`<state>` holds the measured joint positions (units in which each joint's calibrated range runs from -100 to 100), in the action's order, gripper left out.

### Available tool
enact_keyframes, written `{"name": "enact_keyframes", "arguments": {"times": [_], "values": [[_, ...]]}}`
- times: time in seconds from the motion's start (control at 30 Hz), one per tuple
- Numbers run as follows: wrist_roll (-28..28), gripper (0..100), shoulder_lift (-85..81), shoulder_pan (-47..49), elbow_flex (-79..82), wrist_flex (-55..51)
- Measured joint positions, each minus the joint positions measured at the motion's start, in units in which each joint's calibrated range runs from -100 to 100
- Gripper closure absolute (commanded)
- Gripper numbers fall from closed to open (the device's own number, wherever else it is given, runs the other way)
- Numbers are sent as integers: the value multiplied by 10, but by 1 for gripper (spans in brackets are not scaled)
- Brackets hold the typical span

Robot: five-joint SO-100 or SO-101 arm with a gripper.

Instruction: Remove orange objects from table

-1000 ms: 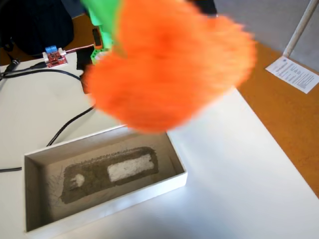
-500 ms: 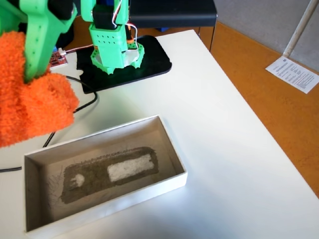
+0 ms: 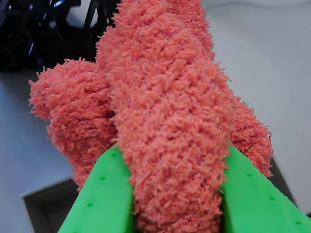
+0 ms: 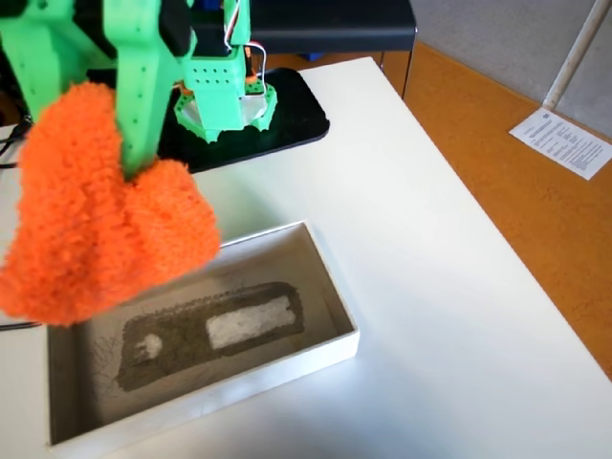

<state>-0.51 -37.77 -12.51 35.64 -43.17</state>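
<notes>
Swung back right since half a second ago, gripper (image 4: 134,158) clamps orange cloth (image 4: 100,244) aloft over white box (image 4: 335,354); centre it first, then open the jaws.

White box (image 4: 330,359), paper sheet (image 4: 562,142)

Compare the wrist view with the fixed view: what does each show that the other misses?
Only the wrist view shows the grip close up: the orange cloth pinched between two green fingers, with fuzzy folds bulging on either side. Only the fixed view shows the arm's base on a black plate, the whole white box with its grey lining, the white table and a paper on the orange floor. Both show the cloth held up off the table, and a part of the box below it.
</notes>
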Motion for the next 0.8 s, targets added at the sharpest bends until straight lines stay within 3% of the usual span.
{"name": "enact_keyframes", "arguments": {"times": [0.1, 0.3, 0.8], "values": [[-12, 100, 0, -18, 53, 13], [-47, 100, 19, -70, 230, 138], [-43, 100, 21, -65, 232, 160]]}}
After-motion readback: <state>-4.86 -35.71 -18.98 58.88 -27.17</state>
